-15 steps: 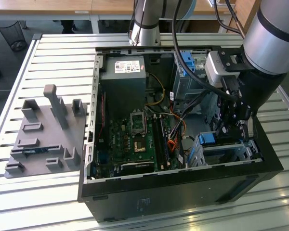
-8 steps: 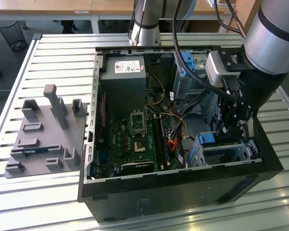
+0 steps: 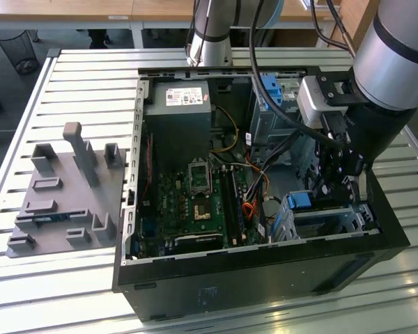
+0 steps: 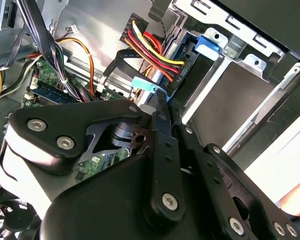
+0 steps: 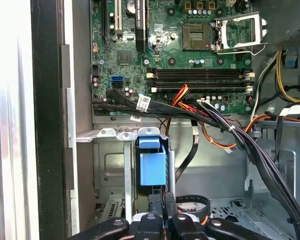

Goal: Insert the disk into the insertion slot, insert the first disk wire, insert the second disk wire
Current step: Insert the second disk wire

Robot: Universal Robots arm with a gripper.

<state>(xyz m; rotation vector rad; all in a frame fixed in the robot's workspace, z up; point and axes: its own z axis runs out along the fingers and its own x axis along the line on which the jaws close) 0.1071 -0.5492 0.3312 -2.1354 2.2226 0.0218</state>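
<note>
**Down inside the open computer case, the arm works at the drive cage**

Over at the exterior view's right, the arm reaches into the black computer case (image 3: pixel 265 278) on the slatted counter (image 3: pixel 76 76). The gripper (image 3: pixel 334 182) hangs just above the low silver insertion slot (image 3: pixel 334 223). A bright blue piece of the disk (image 5: pixel 152 162) carrier sits seated in that cage in the first wrist view. The jaws look drawn close together at the disk carrier's blue tab beside red and yellow wires (image 4: pixel 150 47), though I cannot tell for sure whether they grip it. The green motherboard (image 3: pixel 195 202) lies mid-case, and a grey fixture block (image 3: pixel 63 202) rests on the counter well apart.
</note>
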